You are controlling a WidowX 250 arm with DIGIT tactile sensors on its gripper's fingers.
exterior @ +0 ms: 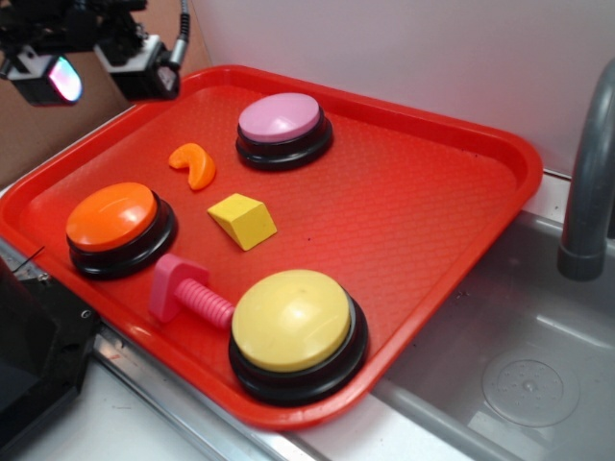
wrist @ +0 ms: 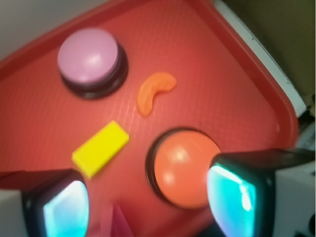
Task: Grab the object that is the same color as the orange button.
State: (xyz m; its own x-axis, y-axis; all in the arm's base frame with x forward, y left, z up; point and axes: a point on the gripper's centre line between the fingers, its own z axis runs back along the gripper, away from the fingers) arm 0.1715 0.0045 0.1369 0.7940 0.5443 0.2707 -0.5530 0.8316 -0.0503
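Observation:
A small glossy orange crescent, the object (exterior: 194,163) (wrist: 155,91), lies flat on the red tray (exterior: 423,221) between the pink-topped button and the orange button (exterior: 118,225) (wrist: 183,167). My gripper (exterior: 96,72) (wrist: 148,202) hangs high above the tray's far left corner, well away from the crescent. Its jaws stand wide apart with nothing between them. In the wrist view the two fingers (wrist: 236,197) frame the bottom edge, and the orange button sits just inside the right one.
Also on the tray: a pink-topped button (exterior: 282,128) (wrist: 90,59) at the back, a yellow wedge block (exterior: 242,220) (wrist: 100,148) in the middle, a pink bolt (exterior: 187,293) and a yellow-topped button (exterior: 296,331) at the front. A grey pipe (exterior: 586,182) rises at right over a metal sink.

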